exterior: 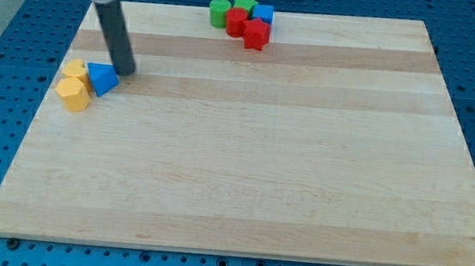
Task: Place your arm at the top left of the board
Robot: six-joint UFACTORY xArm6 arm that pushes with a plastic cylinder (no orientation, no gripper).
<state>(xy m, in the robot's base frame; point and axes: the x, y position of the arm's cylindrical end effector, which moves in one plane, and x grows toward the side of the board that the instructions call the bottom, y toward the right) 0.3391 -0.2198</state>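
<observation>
My tip (125, 73) rests on the wooden board (243, 168) near its left edge, in the upper left part. It stands just to the right of a blue triangular block (102, 79), close to touching it. Two yellow blocks lie left of the blue one: one (75, 71) higher, and a hexagonal one (73, 94) lower. The dark rod (113, 32) rises from the tip up to the view's top left.
A cluster of blocks sits at the board's top edge, middle: a green cylinder (219, 13), a green star (245, 4), a blue block (264, 15), and two red blocks (237, 23) (256, 34). A blue perforated table (5, 35) surrounds the board.
</observation>
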